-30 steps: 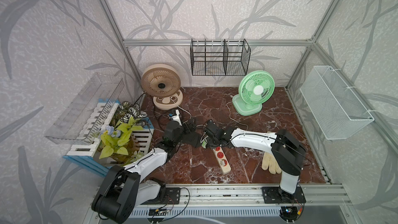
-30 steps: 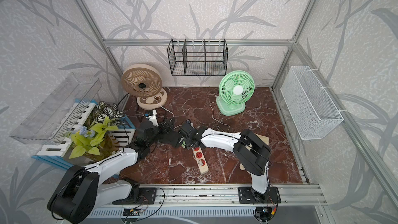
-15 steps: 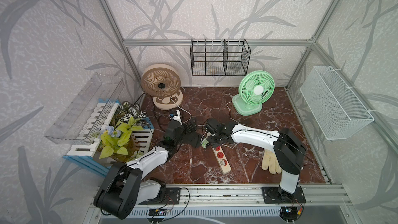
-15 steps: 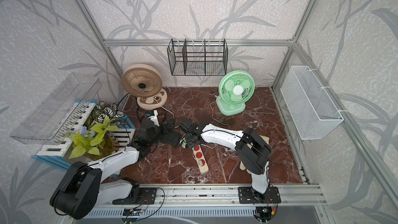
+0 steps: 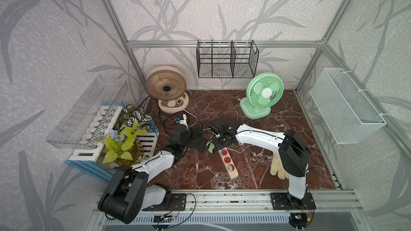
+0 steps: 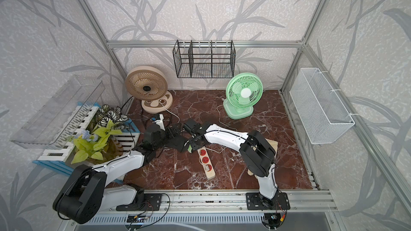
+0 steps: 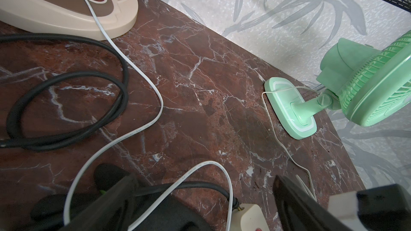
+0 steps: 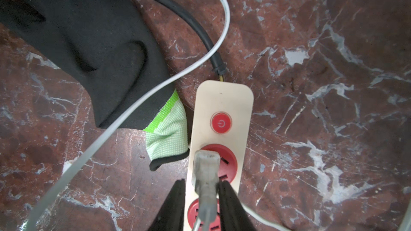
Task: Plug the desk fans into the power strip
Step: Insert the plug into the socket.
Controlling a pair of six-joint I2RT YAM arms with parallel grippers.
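Right wrist view: right gripper [image 8: 205, 185] pinched on grey-white plug [image 8: 205, 170], above the first red socket [image 8: 230, 160] of the power strip [image 8: 222, 97], next to the button [image 8: 221, 122]. Strip's long axis runs under the jaws. Left gripper [image 7: 192, 175] spread wide, empty, alongside.

Glove [image 5: 199, 144] lies left of the power strip [image 5: 232, 173], seemingly touching it.

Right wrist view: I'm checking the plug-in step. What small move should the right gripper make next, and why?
Probably push the plug down into the red socket on the power strip, keeping the grip. The right gripper is shut on the plug, whose tip sits over that socket beside the red button; whether the prongs are in cannot be seen.
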